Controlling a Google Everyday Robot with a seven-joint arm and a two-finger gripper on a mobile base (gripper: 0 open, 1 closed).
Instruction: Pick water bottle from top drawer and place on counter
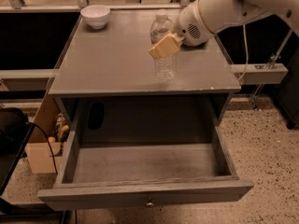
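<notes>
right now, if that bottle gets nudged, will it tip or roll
Probably neither while the gripper holds it, though the bottle is tall, narrow, and looks empty, so light. Its round ribbed body won't roll on the flat counter while it's held upright. The gripper is at its middle.

Looks like some robot test lab, not a home: speckled terrazzo floor (266, 153), a lone grey cabinet (223, 107) with its top drawer (145, 197) hanging open, a cardboard box (39, 157) and loose cable (52, 148) on the left, and the gripper (166, 48) up at the water bottle (165, 65) on the surface (117, 55)
</notes>
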